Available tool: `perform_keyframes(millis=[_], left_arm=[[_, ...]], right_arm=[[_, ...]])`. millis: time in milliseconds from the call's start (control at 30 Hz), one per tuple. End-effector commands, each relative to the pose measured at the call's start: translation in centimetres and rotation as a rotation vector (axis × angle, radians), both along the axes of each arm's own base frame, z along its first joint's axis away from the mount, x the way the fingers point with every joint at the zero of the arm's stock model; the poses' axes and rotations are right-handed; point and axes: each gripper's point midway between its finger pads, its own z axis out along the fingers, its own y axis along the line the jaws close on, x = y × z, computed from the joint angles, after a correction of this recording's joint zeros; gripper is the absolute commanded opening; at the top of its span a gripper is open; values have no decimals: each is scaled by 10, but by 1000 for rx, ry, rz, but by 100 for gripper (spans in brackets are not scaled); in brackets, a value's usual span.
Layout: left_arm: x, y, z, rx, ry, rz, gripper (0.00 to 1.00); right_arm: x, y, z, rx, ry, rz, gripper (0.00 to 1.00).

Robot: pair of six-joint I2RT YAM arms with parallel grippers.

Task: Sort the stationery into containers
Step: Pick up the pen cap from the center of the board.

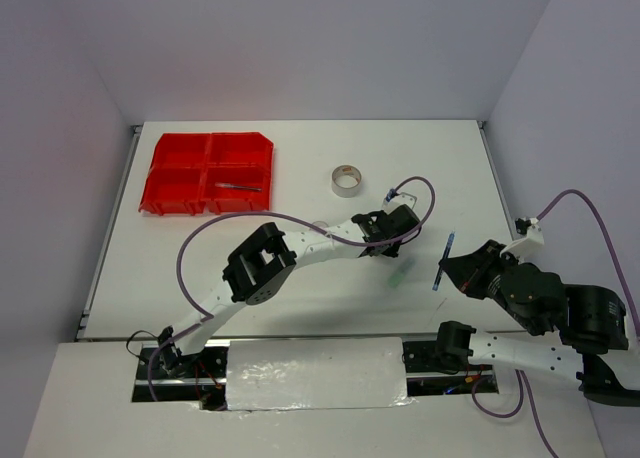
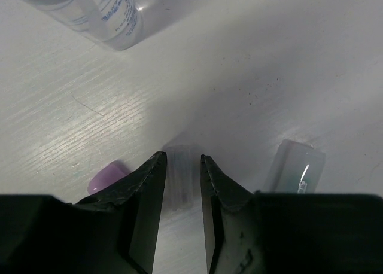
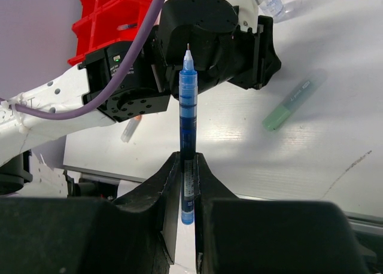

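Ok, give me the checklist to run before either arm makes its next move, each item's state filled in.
1. Right fingers clamped on the blue pen: ok; the pen lies nearly level between them.
2. Left fingers astride the clear piece: ok.
3. Left grip on that piece closed: no, still open.
4. Purple piece outside the left fingers: ok; it lies beside one of them.
5. Red tray has room: ok; only one thin pen shows, in its near right compartment.
6. Blue pen's way to the tray free: probably not ok; the left arm lies between.
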Motion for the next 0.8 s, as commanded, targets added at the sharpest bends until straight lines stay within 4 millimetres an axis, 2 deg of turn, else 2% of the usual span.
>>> perform_keyframes(millis=[0,100,133,200,267,333,500,533,567,667,700,767], left_arm=[[-11,10,-34,53,75,9,42],[-12,13,-39,74,82,10,46],[-12,14,-38,75,84,12,55],[-13,15,-38,79,84,9,55],[-13,16,-40,83,86,9,50],[-14,16,-41,82,89,11,37],[-17,17,-44,82,104,6,26],[-18,17,-44,77,105,10,17],[-19,19,-44,79,107,12,15],[-18,14,-28,34,94,6,12],[-15,9,-10,-6,73,6,12],[-16,7,5,-48,58,0,11]], right_arm=[[3,2,6,27,-22,-7,0],[3,2,7,29,-26,-3,0],[3,2,8,32,-28,-5,0],[3,2,9,30,-30,-2,0],[3,1,9,28,-30,-4,0],[3,2,9,27,-32,-3,0],[3,0,10,30,-36,-9,0],[3,0,11,33,-36,-7,0],[3,0,12,32,-38,-6,0],[4,0,12,25,-44,-7,0],[4,0,12,22,-44,-5,0],[5,1,11,11,-45,-6,0]])
